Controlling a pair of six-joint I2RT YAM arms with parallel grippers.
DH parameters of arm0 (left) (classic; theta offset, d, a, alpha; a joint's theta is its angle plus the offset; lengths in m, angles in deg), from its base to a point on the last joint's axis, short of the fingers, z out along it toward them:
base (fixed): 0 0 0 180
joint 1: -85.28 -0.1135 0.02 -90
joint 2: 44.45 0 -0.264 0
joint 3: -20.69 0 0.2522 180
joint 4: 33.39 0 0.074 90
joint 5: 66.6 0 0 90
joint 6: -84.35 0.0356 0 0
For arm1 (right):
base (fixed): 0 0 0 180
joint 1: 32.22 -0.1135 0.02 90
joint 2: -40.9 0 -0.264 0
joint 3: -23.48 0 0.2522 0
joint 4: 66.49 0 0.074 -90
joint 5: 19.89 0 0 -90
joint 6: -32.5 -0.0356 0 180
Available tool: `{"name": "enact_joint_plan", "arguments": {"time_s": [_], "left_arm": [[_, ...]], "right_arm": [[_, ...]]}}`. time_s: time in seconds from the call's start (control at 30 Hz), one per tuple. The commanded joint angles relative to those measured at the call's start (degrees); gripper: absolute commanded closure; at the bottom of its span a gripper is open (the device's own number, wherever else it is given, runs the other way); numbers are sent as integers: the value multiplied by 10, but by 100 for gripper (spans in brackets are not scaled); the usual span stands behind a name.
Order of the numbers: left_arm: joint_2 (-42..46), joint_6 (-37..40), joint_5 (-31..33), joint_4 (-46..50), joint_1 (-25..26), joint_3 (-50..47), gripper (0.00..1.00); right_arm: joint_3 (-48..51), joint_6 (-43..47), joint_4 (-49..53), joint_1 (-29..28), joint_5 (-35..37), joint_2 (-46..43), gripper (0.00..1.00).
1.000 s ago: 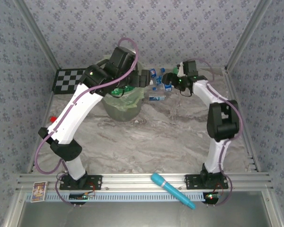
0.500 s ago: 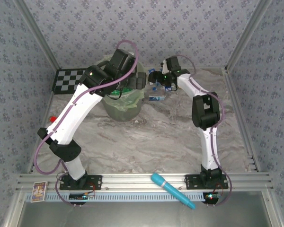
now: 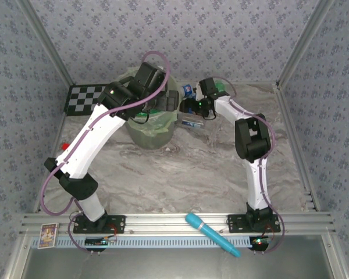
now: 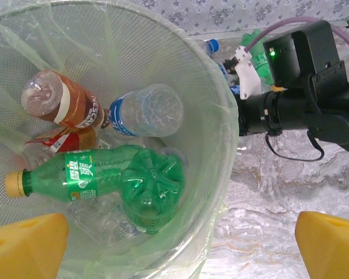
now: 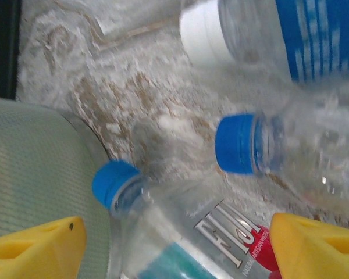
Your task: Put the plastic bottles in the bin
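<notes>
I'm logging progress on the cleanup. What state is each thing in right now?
Bin: upright, lined, holding bottles.
Green bottle: capped, lying in the bin.
Fiji water bottle: capped, lying outside the bin.
White-capped bottle: capped, outside the bin.
Left tool: open, empty, above the bin.
Right tool: open, above the Fiji water bottle.

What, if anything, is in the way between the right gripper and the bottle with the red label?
Nothing visible is. The Fiji bottle lies between the open yellow fingers of the right gripper, with its blue cap beside the bin wall.
</notes>
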Motion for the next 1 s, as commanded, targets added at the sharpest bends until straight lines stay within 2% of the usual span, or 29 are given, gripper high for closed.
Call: {"name": "enact_joint_plan", "arguments": {"time_s": [0.0,0.27,0.5,0.97], "left_arm": [[15,-13,-6,-11,-4,-7,0],[30,-28,-12,-27,-1,-29,0],[53,-36,-12,-38,0,-56,0],[113,-59,8,-52,7,-119,0]], "right_arm": [[33,13,6,-4,7,-50,16],[140,12,-20,-22,17,-121,14],[194,26,-19,-53,53,-139,13],[143,6,-2,-83,170,-81,14]]}}
